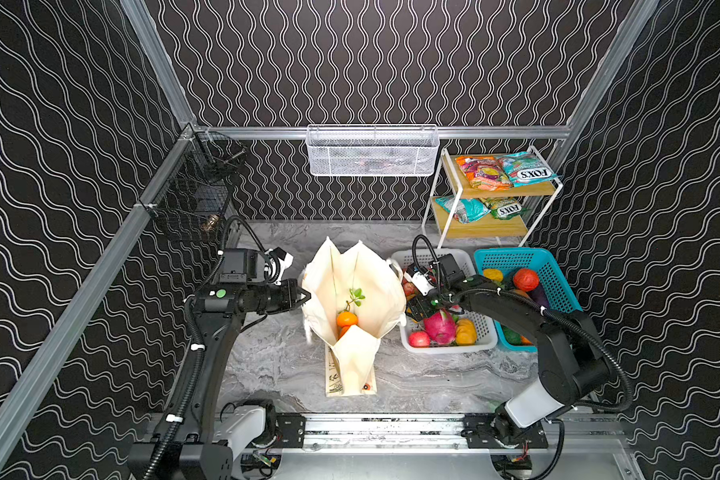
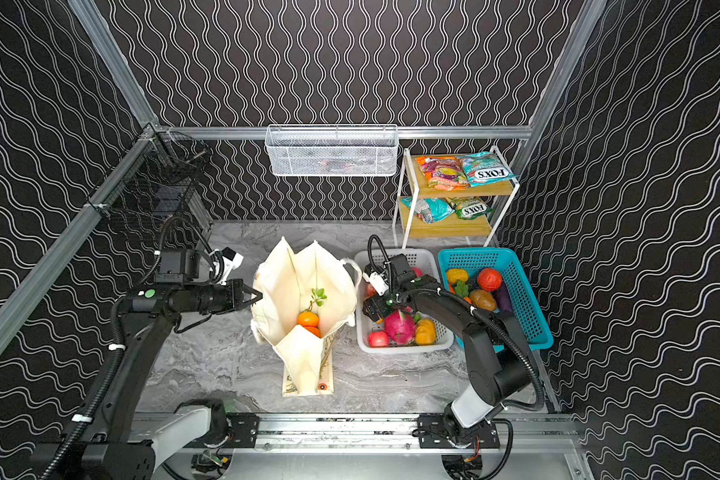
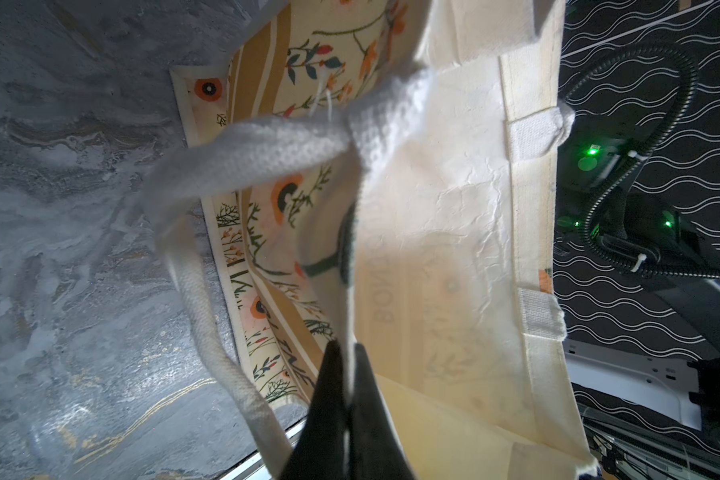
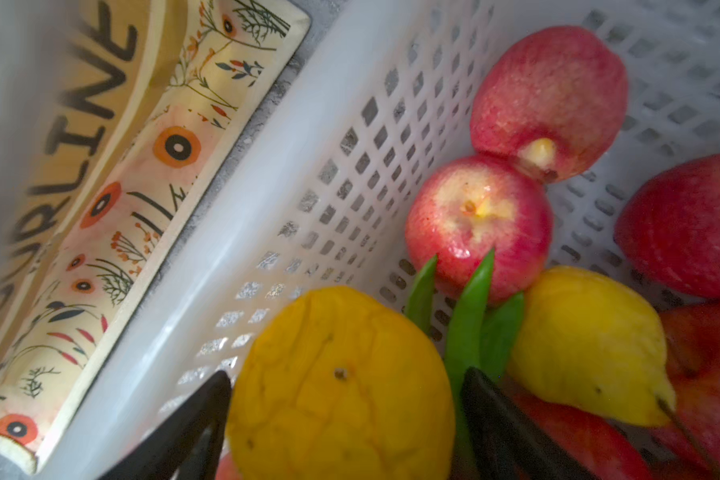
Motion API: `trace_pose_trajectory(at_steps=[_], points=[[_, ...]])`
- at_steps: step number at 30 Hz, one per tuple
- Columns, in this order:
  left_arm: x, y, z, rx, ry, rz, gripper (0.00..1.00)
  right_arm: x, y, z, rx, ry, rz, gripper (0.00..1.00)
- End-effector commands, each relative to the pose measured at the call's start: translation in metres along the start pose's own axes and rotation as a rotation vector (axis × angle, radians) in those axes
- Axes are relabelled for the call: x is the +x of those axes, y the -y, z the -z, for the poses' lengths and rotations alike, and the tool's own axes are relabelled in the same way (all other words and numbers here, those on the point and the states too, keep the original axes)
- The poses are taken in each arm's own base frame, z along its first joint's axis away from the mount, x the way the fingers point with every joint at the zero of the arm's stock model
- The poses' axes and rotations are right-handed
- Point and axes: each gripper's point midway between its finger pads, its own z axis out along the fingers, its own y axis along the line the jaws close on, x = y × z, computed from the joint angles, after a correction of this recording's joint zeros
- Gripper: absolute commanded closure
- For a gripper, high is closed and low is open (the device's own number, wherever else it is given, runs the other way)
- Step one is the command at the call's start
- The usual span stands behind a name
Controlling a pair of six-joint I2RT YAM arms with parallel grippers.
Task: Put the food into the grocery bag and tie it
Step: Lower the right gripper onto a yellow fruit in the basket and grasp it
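**Fig. Right fingers astride 1 orange, beside the held-open bag**

Next item for transfer: 1 round orange point(image 4: 341, 386), with no marked long axis. Low in the white basket point(image 4: 267, 174), against the wall nearest the grocery bag point(image 1: 350, 270). Bracketed by the right fingers point(image 4: 196, 419), spread wide, 1 to each side; contact not discernible.

Judged step: closing on the orange, then a lift toward the robot's left, over the basket wall into the bag mouth just beside it. Right arm the nearer; left arm occupied.

Left fingers point(image 3: 329, 415) pinched shut on the bag's side wall at the rim, holding the mouth spread. Bag upright on the counter point(image 1: 275, 357), between the 2 arms. Handles point(image 3: 233, 158) loose, untied. Inside: 2 oranges point(image 1: 346, 319), 1 with a leafy sprig.

Around the target, in the right wrist view: 2 red-pink fruits point(image 4: 479, 224), 1 yellow pear point(image 4: 587, 345), and more red fruit cut off by the edge.

In both top views:
- 1 pink dragon fruit point(image 1: 439, 326)
- 1 teal basket point(image 1: 512, 252) of mixed produce, count uncertain
- 4 snack packets point(image 1: 526, 168) on a 2-tier rack point(image 1: 487, 227), 2 per tier
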Motion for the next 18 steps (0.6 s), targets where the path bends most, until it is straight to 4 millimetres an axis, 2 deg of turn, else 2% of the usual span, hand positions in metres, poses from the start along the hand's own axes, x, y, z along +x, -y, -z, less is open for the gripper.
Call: trace_pose_trajectory(at_steps=[1,4,10,14,18], points=[[-0.004,0.003,0.002,0.007,0.012,-0.023,1.0,-0.008,0.005,-0.002,0.018,0.019,-0.018,0.15],[-0.004,0.003,0.002,0.005,0.01,-0.025,1.0,-0.01,0.006,-0.001,0.019,0.025,-0.03,0.18],[-0.004,0.004,0.003,0.004,0.01,-0.028,1.0,-0.017,0.005,0.011,0.031,0.043,-0.054,0.32],[-0.003,0.003,0.004,0.001,0.014,-0.028,1.0,-0.02,0.004,0.025,0.042,0.063,-0.08,0.33],[-0.001,0.004,0.005,0.003,0.019,-0.027,1.0,-0.026,0.002,0.051,0.077,0.11,-0.109,0.35]])
